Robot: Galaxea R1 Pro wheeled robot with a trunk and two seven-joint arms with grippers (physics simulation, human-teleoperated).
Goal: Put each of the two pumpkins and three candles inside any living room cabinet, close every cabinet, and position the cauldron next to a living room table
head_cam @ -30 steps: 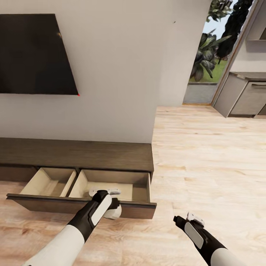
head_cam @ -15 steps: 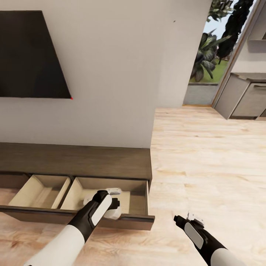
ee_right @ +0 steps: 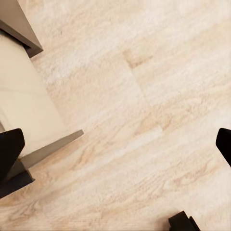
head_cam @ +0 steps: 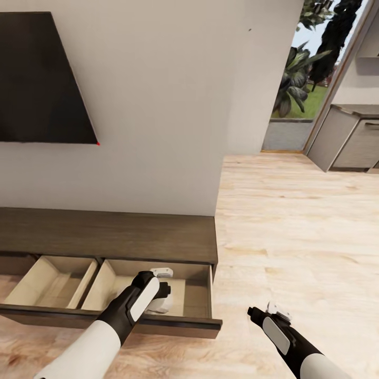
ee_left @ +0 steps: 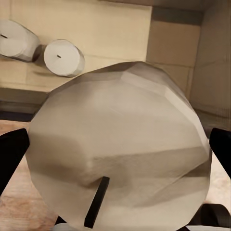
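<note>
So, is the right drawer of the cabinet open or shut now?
Open: the right drawer is pulled out of the cabinet, showing its tan inside.

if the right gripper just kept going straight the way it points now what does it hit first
Most likely the bare wood plank floor. The right gripper is open with nothing between its fingers, and its wrist view looks straight at the planks. The corner of the open drawer lies off to one side, apparently out of that line.

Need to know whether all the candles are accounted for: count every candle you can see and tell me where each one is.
3. One cream-white candle is held in the left gripper over the open drawer; two more candles lie side by side on the drawer floor. None else shows.
</note>
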